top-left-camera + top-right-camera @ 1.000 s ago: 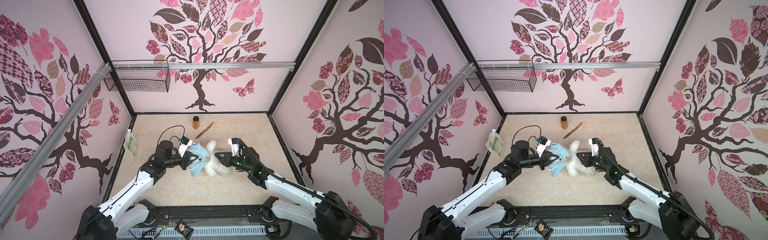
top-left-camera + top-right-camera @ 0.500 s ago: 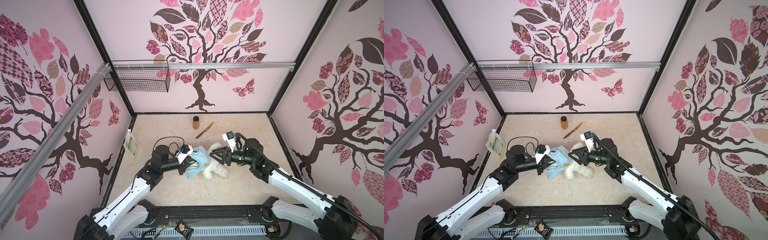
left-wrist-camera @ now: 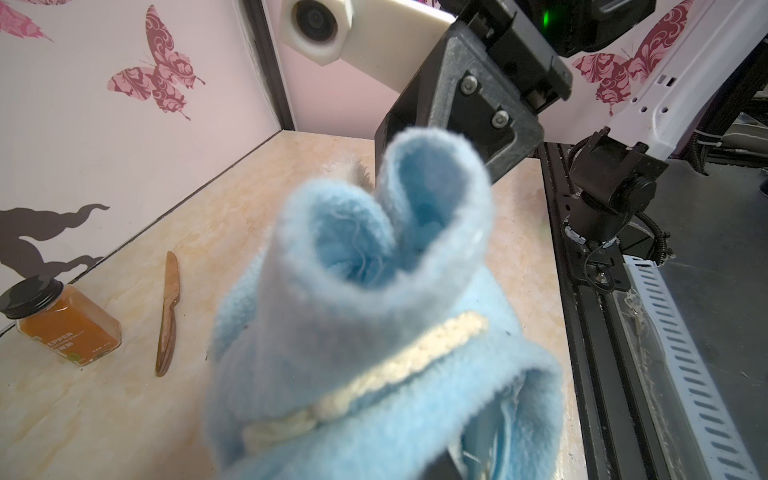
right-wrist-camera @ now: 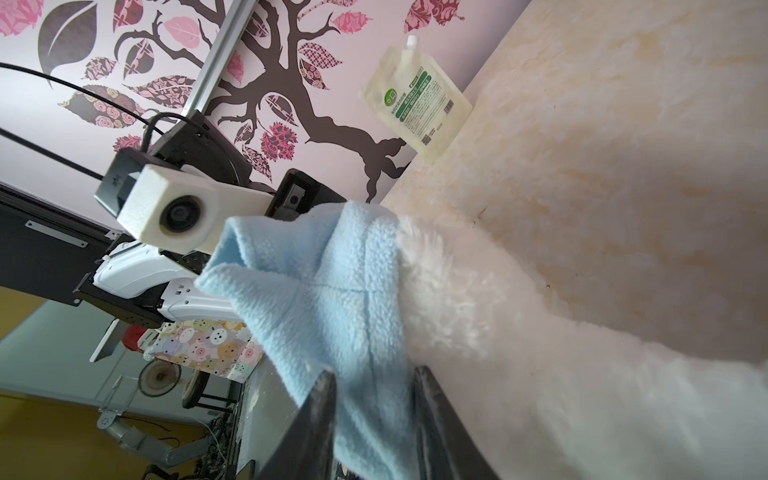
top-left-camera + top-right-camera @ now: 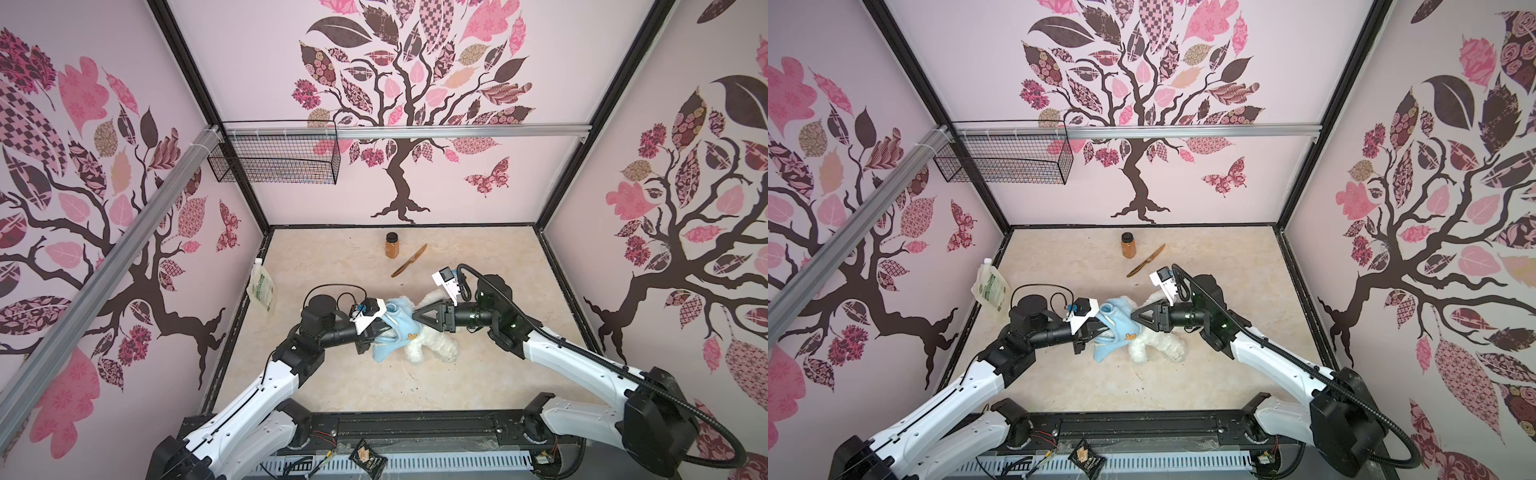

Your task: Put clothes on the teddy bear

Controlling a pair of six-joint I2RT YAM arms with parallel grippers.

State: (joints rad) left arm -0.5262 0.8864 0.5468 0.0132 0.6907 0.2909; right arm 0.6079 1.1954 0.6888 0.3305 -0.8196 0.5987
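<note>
The white teddy bear [image 5: 432, 345] [image 5: 1158, 345] is held up above the beige floor in both top views. A light blue shirt [image 5: 397, 328] [image 5: 1115, 328] covers its upper part, and its furry legs stick out to the right. My left gripper [image 5: 380, 328] [image 5: 1098, 328] is shut on the shirt's left side. In the left wrist view the shirt [image 3: 353, 332] hides its jaws. My right gripper [image 5: 415, 318] [image 4: 374, 374] comes in from the right. Its two fingers are closing on a fold of the shirt [image 4: 324, 299] beside the bear's fur [image 4: 498, 332].
A spice jar [image 5: 392, 245] and a wooden knife [image 5: 409, 261] lie behind the bear. A refill pouch [image 5: 261, 286] leans on the left wall. A wire basket [image 5: 274, 156] hangs on the back rail. A small packet [image 5: 368, 455] sits on the front frame.
My right gripper has moved left from beside the bear onto the shirt and is closing on a fold. The left gripper keeps its hold and has shifted slightly with the shirt.
</note>
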